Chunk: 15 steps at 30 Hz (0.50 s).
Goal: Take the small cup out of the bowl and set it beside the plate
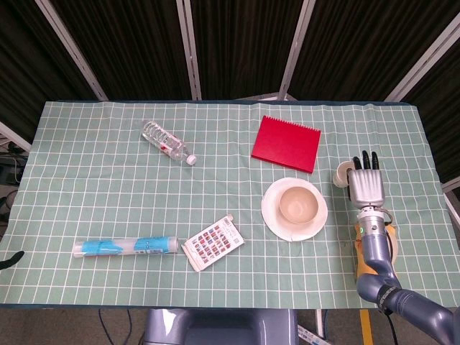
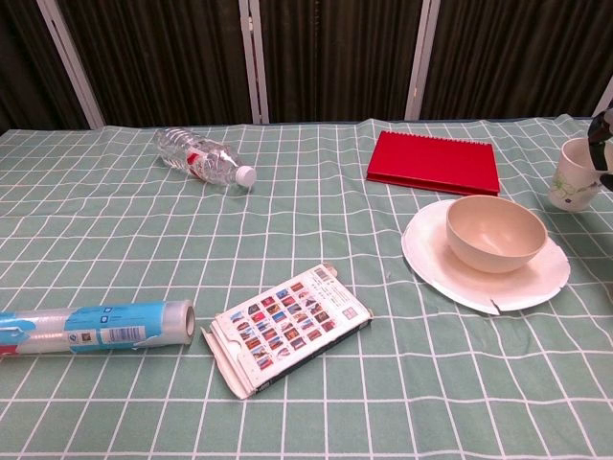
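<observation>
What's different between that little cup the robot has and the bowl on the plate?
The small cup is white with a green leafy print; the bowl is plain cream. The small cup is narrower and taller in shape; the bowl is wide and rounded. The small cup is in the right hand, off to the plate's right; the bowl sits free on the white plate. Both are upright and look empty.

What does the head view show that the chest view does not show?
Only the head view shows the whole right hand and its forearm beside the small cup. Only the chest view shows the cup's side with a green print, and just an edge of the hand. Both show the bowl on the plate, red notebook and bottle.
</observation>
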{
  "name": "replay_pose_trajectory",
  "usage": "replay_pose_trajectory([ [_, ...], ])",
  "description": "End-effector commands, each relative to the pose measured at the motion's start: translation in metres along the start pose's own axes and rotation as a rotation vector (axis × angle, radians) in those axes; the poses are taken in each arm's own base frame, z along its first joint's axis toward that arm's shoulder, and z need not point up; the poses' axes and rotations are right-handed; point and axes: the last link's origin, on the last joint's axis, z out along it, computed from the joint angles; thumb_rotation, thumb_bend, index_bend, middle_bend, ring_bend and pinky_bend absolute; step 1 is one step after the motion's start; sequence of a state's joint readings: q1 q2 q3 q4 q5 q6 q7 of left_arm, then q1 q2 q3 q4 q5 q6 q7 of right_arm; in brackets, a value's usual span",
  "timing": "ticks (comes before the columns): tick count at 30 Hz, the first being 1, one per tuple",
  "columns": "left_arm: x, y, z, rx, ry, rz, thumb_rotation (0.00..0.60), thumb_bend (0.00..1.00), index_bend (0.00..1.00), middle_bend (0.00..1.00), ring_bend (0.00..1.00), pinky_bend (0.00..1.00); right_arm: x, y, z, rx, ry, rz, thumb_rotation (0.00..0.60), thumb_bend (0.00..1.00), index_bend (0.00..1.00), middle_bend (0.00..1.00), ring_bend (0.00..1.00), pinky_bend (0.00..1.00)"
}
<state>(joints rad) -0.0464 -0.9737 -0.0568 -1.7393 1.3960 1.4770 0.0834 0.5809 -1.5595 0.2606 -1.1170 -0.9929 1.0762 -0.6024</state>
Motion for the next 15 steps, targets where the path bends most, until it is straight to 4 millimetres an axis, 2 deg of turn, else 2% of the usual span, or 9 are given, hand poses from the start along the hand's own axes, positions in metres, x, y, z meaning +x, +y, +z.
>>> replay_pose_trajectory([
  [1,0.0001,0.0000,-0.0001,0.000,0.000,-0.001,0.600,0.00,0.00,0.00,0.00,0.00,-0.0016,-0.0003,0.0005,-0.001,-0.004,0.002,0.600,0.35,0.66,0.17,0.00,0.00],
  [6,-0.0003,0.0004,0.0000,-0.001,-0.002,0.001,0.600,0.00,0.00,0.00,0.00,0.00,-0.0040,-0.0007,-0.0001,0.003,-0.007,-0.004,0.600,0.29,0.66,0.17,0.00,0.00],
  [10,-0.0002,0.0005,-0.0002,-0.001,-0.002,-0.001,0.600,0.00,0.00,0.00,0.00,0.00,-0.0050,-0.0002,-0.0001,0.005,-0.012,-0.013,0.600,0.22,0.66,0.13,0.00,0.00],
  [15,-0.0001,0.0004,-0.0004,-0.002,-0.001,-0.001,0.600,0.00,0.00,0.00,0.00,0.00,-0.0052,-0.0022,-0.0005,0.011,-0.015,-0.016,0.600,0.19,0.62,0.09,0.00,0.00],
])
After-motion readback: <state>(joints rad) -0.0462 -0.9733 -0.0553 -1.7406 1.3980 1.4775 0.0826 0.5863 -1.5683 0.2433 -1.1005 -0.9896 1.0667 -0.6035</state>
